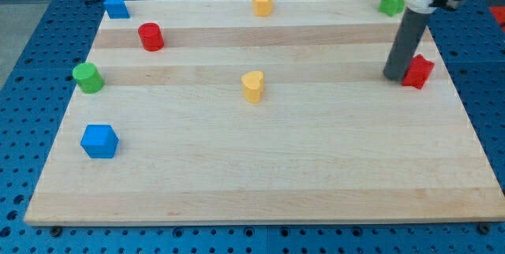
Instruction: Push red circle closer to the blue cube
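Tool tip (394,77) beside red star block (418,71)

Red circle (151,37) at view's upper left, blue cube (99,141) lower left, my tip (394,76) far right.

Pale striped-grain wooden board (316,167) on blue perforated table (31,17). Red circle block (151,36), blue cube block (99,140), small blue triangular block (116,5), green cylinder block (87,77), green star-like block (390,1), two yellow blocks (262,2) (252,86), red star-like block (418,71). Dark grey rod (406,41).

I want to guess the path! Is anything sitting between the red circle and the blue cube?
No. In the camera view, only bare wood lies between red circle and blue cube; green cylinder sits just left.
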`<state>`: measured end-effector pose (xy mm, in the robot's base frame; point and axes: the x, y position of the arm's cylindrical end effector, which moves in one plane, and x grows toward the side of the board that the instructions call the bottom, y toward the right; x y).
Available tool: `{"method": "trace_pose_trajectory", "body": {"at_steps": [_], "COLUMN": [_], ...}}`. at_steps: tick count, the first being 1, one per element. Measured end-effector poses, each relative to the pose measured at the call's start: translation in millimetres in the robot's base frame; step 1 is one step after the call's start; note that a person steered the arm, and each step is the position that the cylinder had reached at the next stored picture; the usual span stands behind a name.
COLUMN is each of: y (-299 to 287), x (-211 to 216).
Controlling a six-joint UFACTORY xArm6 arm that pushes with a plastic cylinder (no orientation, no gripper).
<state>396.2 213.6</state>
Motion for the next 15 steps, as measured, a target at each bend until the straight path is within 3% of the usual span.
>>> {"method": "trace_pose_trajectory", "body": {"at_steps": [1, 5, 7, 9, 10, 12, 15], "y": [12, -39, -151, -289, -356, -418, -423], "x": [0, -27, -110, -140, -140, -135, -33]}}
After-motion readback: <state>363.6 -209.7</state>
